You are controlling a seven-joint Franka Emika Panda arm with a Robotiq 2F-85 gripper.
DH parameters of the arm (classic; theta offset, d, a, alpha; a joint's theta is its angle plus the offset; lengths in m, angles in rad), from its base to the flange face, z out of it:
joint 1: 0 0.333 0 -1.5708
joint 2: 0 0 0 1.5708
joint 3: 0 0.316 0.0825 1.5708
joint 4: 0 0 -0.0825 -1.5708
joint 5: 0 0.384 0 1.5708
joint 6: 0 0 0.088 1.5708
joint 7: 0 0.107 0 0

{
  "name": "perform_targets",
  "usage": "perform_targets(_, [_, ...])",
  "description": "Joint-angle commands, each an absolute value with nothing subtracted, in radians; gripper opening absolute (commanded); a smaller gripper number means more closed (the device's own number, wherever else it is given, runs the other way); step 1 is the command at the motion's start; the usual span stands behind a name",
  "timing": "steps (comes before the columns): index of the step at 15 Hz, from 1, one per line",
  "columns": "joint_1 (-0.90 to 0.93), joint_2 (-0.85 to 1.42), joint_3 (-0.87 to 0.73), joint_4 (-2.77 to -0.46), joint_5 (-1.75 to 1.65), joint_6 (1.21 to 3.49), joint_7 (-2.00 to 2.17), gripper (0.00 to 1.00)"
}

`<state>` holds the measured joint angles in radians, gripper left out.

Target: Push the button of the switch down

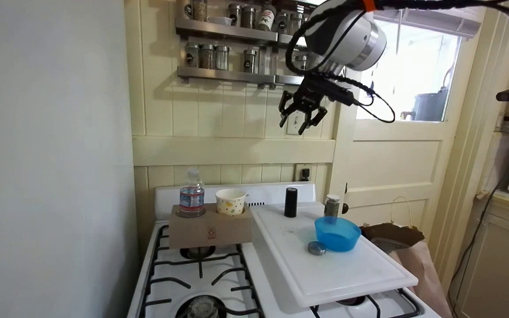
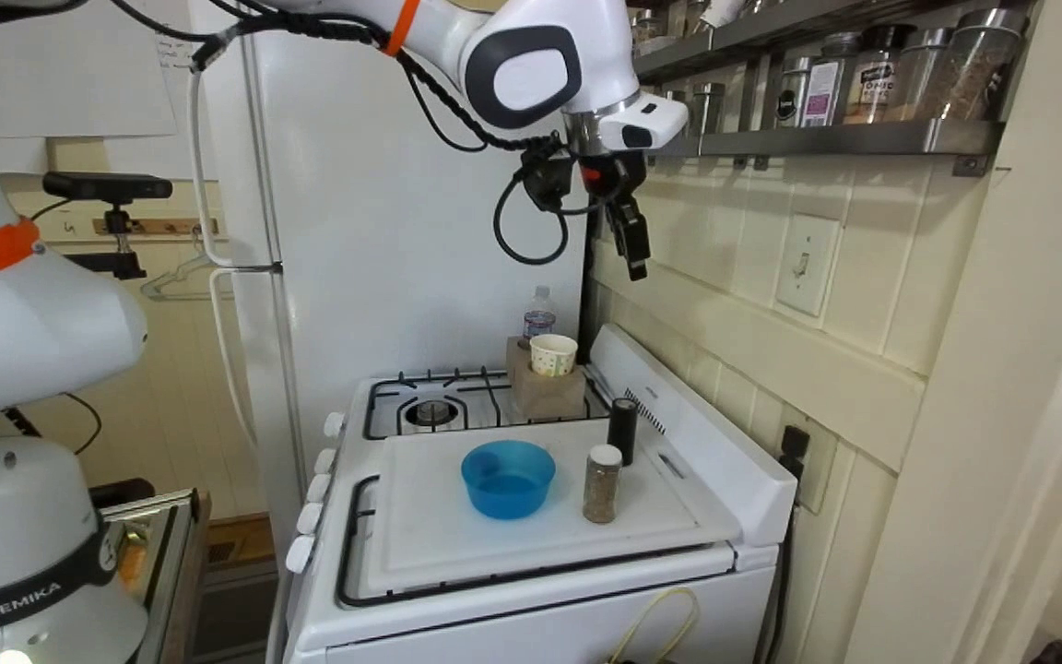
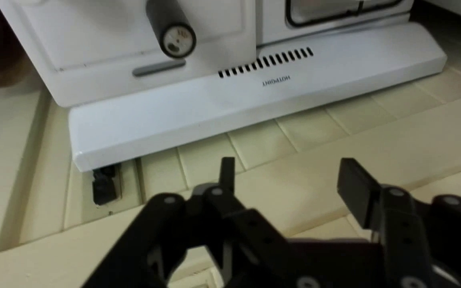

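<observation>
the gripper [image 3: 289, 182] is recorded as released, its two dark fingers [image 3: 357, 192] held well apart. it is carried at the end of the white arm [image 2: 531, 55], high over the stove [image 2: 494, 636], and is directed downward. the switch [image 2: 808, 265], a cream upright plate, is fixed to the panelled wall [image 2: 715, 221] below a metal shelf [image 2: 844, 138]; in an exterior view it is partly hidden behind the gripper, but the two are seen to be apart. its button [image 2: 801, 266] is made out as a small nub at the centre; whether it is up or down cannot be told. spice jars [image 2: 872, 74] are ranged along the shelf, and a black plug [image 2: 794, 443] is seated lower on the wall. on the stove a white board [image 1: 347, 274] is laid, on which are placed a black bottle [image 1: 290, 202], a pale-capped glass jar [image 1: 331, 208], a blue bowl [image 1: 337, 236] and, just beside the bowl, a round metal lid [image 1: 316, 248]. a water bottle [image 1: 191, 196] and a patterned paper cup [image 1: 230, 202] are supported at the top of a cardboard box [image 1: 192, 234], beside the board.
</observation>
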<state>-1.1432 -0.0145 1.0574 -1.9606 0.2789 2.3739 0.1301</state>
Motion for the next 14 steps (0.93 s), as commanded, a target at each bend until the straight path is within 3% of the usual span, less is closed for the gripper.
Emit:
perform_targets(1, [-1.08, -0.182, 0.93, -1.967, 0.376, 2.093, 0.117, 0.99])
perform_targets(3, [-1.015, -0.221, 0.857, -1.936, 0.329, 1.921, 0.147, 1.0])
perform_targets(4, [-0.845, -0.209, 0.698, -1.915, 0.252, 1.847, 0.19, 1.0])
perform_targets(7, [-0.636, -0.232, 0.514, -1.845, 0.118, 1.606, 0.225, 1.0])
perform_targets(8, [-0.72, -0.256, 0.585, -1.815, 0.13, 1.518, 0.174, 1.0])
perform_targets(9, [-0.687, -0.264, 0.546, -1.754, 0.134, 1.433, 0.1, 1.0])
perform_targets(10, [-0.505, -0.212, 0.404, -1.82, 0.103, 1.559, 0.21, 1.0])
perform_targets(14, [-0.5, -0.237, 0.399, -1.752, 0.098, 1.461, 0.163, 1.0])
